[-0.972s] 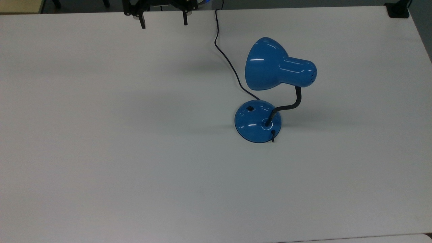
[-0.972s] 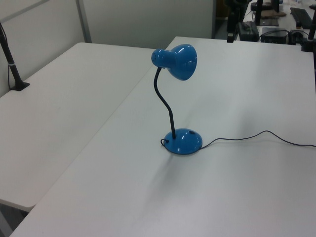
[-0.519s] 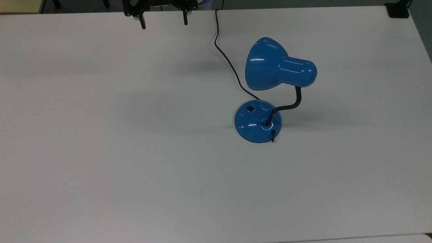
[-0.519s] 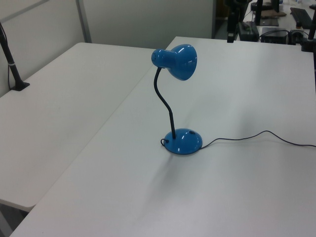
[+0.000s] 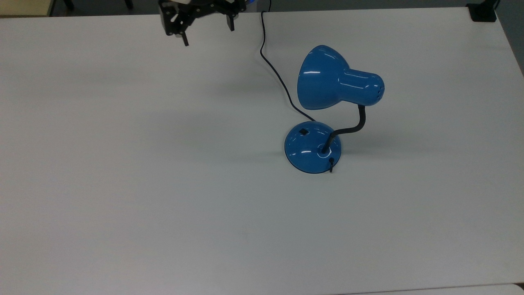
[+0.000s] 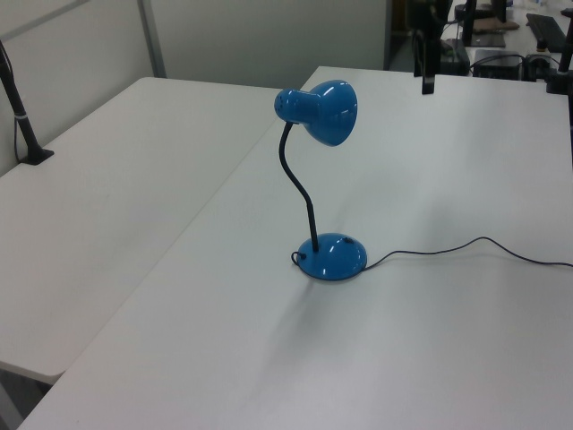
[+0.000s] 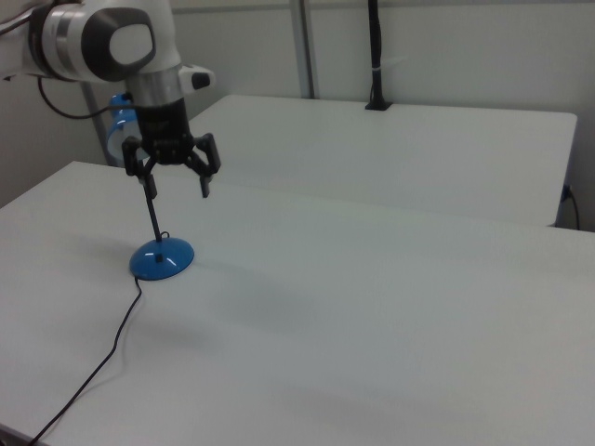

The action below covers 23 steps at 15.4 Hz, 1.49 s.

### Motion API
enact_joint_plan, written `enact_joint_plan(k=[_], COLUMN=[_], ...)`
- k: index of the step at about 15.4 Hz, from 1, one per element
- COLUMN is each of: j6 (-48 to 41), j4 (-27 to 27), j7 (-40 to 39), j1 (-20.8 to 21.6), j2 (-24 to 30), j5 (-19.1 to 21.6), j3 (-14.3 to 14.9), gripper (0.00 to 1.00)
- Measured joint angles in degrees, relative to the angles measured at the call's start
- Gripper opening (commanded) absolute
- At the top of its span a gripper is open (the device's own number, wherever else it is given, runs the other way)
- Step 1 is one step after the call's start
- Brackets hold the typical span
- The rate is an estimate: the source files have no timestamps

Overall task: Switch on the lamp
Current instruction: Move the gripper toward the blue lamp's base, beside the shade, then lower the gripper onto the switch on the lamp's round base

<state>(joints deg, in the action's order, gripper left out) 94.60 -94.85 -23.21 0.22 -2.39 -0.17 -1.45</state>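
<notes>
The gripper (image 5: 206, 32), fingers spread and empty, hangs well apart from the lamp's switch (image 5: 303, 131), which lies toward the top view's lower right.

a wide white table (image 5: 123, 184) takes up most of the room — matte, evenly lit from above, with soft shadows on it. a second white table (image 6: 107, 197) stands edge to edge with it (a thin seam runs between them in the left view). behind are plain pale walls (image 7: 446, 46) with grey upright posts (image 7: 302, 46). a black pole (image 7: 376, 51) is clamped at the second table's far edge — in the left view, more desks with dark gear (image 6: 501, 45) beyond.
</notes>
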Motion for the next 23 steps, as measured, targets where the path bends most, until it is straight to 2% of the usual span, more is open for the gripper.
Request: enact_joint_plan(k=[1,2,3,5,9,16,23], j6=[0.0,0.0,0.05,4.47,17.55,29.87,40.22], j4=[-1.59,-3.06,-4.27,-7.74,-14.18,-15.24,-15.24], j7=[0.0,0.0,0.02,4.14,17.2,33.43,42.96], j1=[0.1,0.16,0.2,0.22,0.37,2.54,4.1], j2=[-0.02,-0.06,-0.1,-0.19,-1.29,-7.8,-13.51], j5=[-0.03,-0.04,-0.04,-0.02,-0.02,-0.02,-0.02], j3=[-1.66,-3.17,-4.23,-6.31,-10.62,-10.99,-10.99], gripper=[0.3,0.1,0.0,0.0,0.0,0.0,0.0])
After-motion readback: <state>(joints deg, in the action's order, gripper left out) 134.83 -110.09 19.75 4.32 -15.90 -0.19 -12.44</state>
